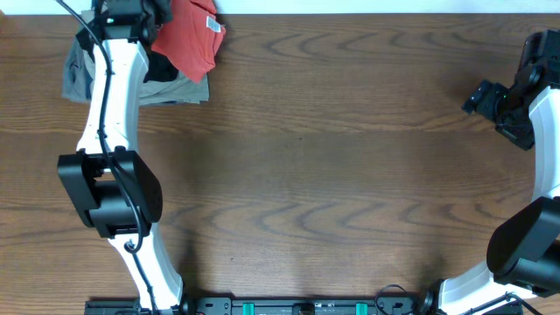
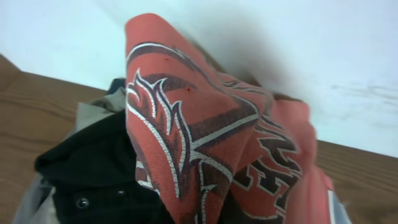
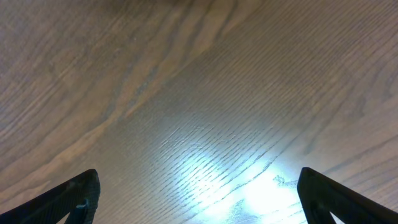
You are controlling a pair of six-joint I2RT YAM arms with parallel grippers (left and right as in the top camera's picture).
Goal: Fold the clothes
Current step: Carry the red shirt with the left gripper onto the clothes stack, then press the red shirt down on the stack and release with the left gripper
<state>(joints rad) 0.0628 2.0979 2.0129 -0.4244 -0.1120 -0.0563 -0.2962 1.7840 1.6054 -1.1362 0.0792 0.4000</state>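
The clothes (image 1: 188, 39), a red-orange T-shirt with a white neck tag, hang bunched at the table's far left corner. My left gripper (image 1: 157, 16) is shut on the top of the bunch. In the left wrist view the clothes (image 2: 211, 124) fill the middle of the frame with their white-and-dark-red print; the fingers are hidden behind the cloth. My right gripper (image 1: 477, 98) hovers at the far right, away from the clothes. It stands open (image 3: 199, 196) over bare wood with nothing between its fingers.
A black folded garment (image 1: 162, 72) lies on a khaki-grey folded garment (image 1: 79, 74) under and beside the hanging shirt. Both show in the left wrist view, black (image 2: 93, 168) and khaki-grey (image 2: 90, 112). The table's back edge (image 1: 350, 12) runs just behind them.
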